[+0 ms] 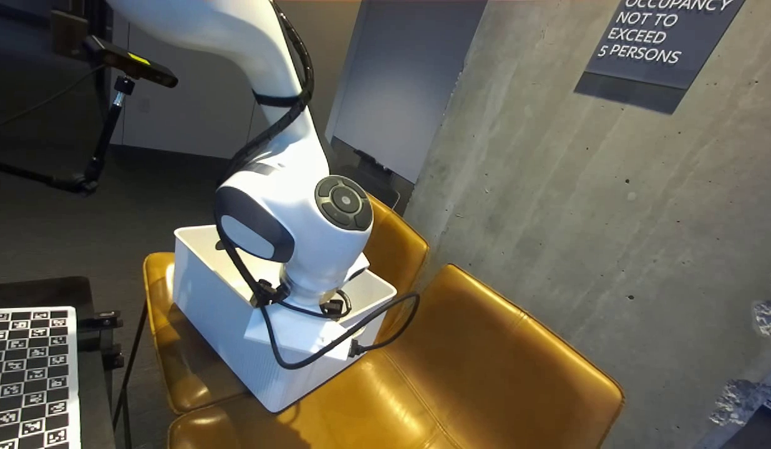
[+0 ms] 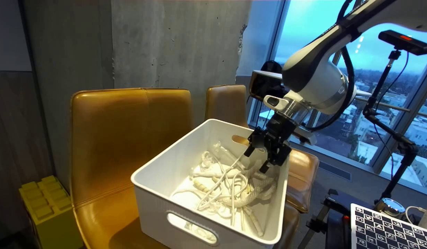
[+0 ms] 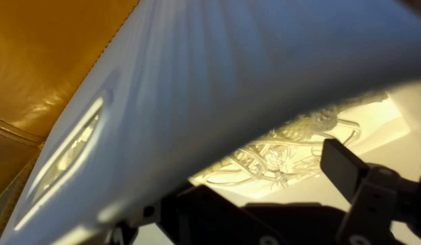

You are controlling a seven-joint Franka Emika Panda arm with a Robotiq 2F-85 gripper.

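The gripper tilts down over the bin, its jaws spread wide with nothing between them; the bin's rim passes just beside the gripper, though whether the two touch I cannot tell; beneath the gripper, inside the bin, cords lie in a loose tangle; below those, chairs bear the bin; well apart from the gripper, off to one side, sits a checkered board.

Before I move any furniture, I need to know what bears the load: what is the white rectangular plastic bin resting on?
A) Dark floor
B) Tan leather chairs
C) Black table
B: in an exterior view, the white rectangular plastic bin rests on the tan leather chairs.
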